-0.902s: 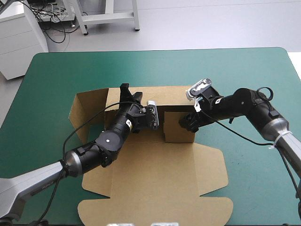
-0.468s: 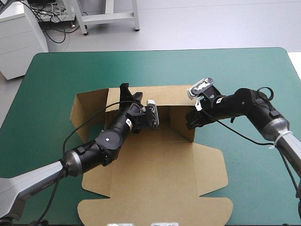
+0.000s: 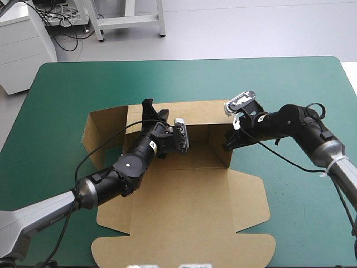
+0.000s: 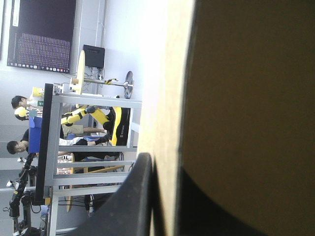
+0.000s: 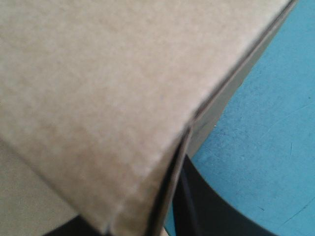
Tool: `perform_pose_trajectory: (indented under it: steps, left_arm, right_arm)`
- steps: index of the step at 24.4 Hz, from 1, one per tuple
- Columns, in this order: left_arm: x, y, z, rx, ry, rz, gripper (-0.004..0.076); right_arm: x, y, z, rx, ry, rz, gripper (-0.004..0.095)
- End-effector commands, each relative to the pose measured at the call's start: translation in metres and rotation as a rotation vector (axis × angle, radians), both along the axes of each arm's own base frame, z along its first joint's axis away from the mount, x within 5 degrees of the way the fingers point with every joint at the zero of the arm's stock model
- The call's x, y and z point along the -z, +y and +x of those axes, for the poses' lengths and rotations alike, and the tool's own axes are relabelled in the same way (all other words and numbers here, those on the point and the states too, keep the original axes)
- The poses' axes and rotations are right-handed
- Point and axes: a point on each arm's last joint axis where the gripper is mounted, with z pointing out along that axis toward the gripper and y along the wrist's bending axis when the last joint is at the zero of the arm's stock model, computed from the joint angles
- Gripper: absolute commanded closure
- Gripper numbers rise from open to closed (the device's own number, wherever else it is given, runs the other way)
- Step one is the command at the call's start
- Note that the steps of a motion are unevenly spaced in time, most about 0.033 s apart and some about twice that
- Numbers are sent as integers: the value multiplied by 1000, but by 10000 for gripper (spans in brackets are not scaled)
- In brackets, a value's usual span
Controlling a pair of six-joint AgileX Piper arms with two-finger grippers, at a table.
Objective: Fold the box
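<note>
The brown box (image 3: 189, 206) lies in the middle of the table, its back wall and right wall raised and its lid flat toward the near edge. My left gripper (image 3: 148, 107) is shut on the back wall's top edge. In the left wrist view the board (image 4: 246, 73) runs between my black fingers (image 4: 135, 201). My right gripper (image 3: 227, 144) pinches the right wall near its front corner. The right wrist view shows the doubled board (image 5: 108, 98) held against one black finger (image 5: 211, 216).
The box's left side flap (image 3: 103, 134) stands half raised and splayed outward. Bare teal-green cover (image 3: 295, 212) lies to the right of the box and behind it. The cover (image 5: 266, 123) also shows beside the right wall.
The inner flap that stood across the box's floor has swung flat against the right wall. My right gripper has gone from open to shut on that wall. The left arm has held still.
</note>
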Motion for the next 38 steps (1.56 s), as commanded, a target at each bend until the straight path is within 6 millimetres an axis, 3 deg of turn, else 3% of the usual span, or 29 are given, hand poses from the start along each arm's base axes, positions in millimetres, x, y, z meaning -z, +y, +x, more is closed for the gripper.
perform_pose_trajectory:
  steps: [1,5,7,12,19,22,25,27,29,34,38]
  left_arm:
    - [-13,-6,-14,50,34,-109,551]
    - [-29,-9,-24,73,12,-159,345]
    - [-52,-10,-32,85,-17,-232,272]
    - [-81,-20,-59,170,-34,-303,269]
    - [-89,-34,-100,172,155,-174,246]
    - [-111,-36,-108,205,222,-221,250]
    - [-130,-35,-111,223,227,-232,322]
    - [-146,-29,-109,182,225,-252,552]
    - [-154,-23,-104,148,220,-251,732]
    - [-169,-4,-83,48,270,-343,731]
    - [-172,25,-52,-92,347,-437,731]
  right_arm:
    - [-19,3,-6,34,-14,88,929]
    - [-18,-1,-4,94,-10,74,929]
    - [-18,-3,-3,127,-6,61,929]
    - [-18,-7,1,195,-22,52,929]
    - [-19,-8,3,212,-47,51,930]
    - [-18,-10,4,224,-49,35,930]
    - [-18,-10,4,221,-49,27,930]
    - [-18,-11,4,223,-49,27,930]
    - [-18,-11,4,223,-51,22,930]
    - [-18,-11,4,223,-54,20,930]
    - [-18,-11,4,222,-54,20,930]
